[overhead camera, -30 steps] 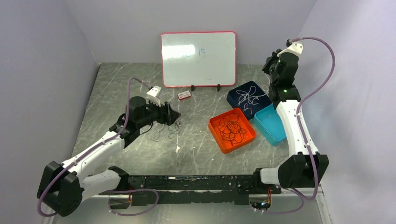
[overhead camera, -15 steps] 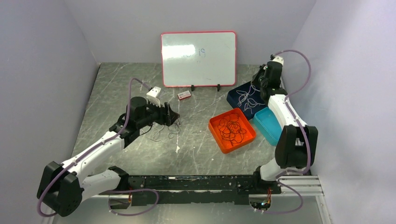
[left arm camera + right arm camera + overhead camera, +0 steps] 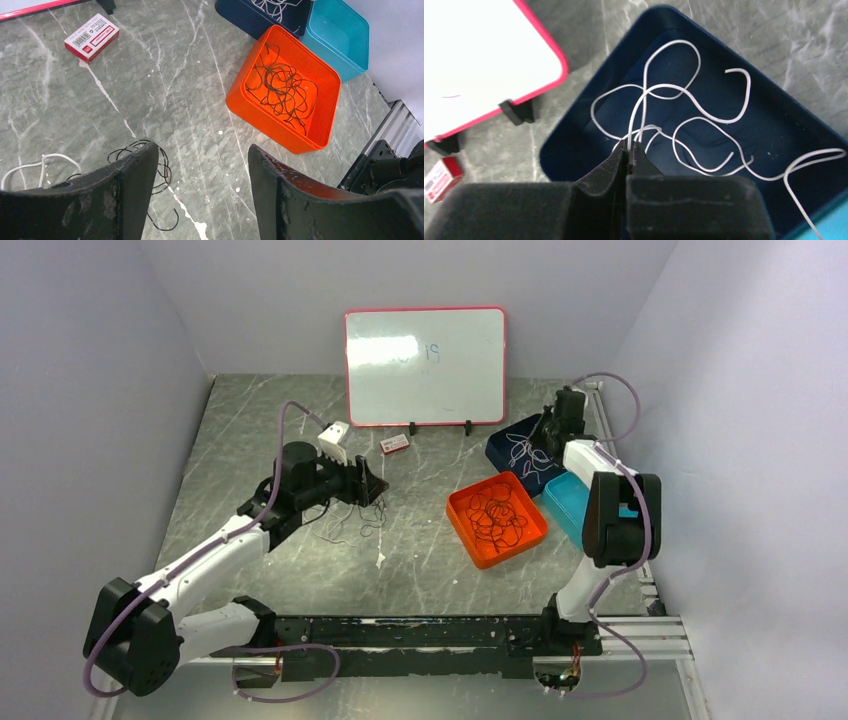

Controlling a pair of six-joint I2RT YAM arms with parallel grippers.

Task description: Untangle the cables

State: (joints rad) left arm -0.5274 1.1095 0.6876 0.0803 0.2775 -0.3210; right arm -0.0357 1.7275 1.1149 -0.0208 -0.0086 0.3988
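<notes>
Where the right arm folds over the bins, hidden parts: from above, its own wrist covers the right gripper, so only the wrist camera shows the tips.
Right gripper: closed, the soft black foam tips pressed flat together over the dark blue bin; a strand of the white cables runs up into the seam between them, apparently pinched there.
White cables: thin, smooth and rounded, lying in loose open curls on the bin's floor; one end trails over the right wall and is cut off by the picture's edge.
Left gripper: open, with two broad, scuffed black fingers spread wide and nothing between them, well above the table.
Loose cables: a small tangle of black cables lies on the table just beside the left finger, partly hidden behind it; a white cable loops further left, its far end lost behind the same finger.
Orange bin: square, glossy plastic with rounded corners, holding a wiry nest of dark cables whose separate strands I cannot count.
Teal bin: same shape, touching the other two bins; its inside is only partly in view.
Table: grey stone-look surface with pale veins.
Whiteboard: red-framed, upright on black feet; the faint writing is unreadable.
Small red box: flat, white label, print too small to read.
</notes>
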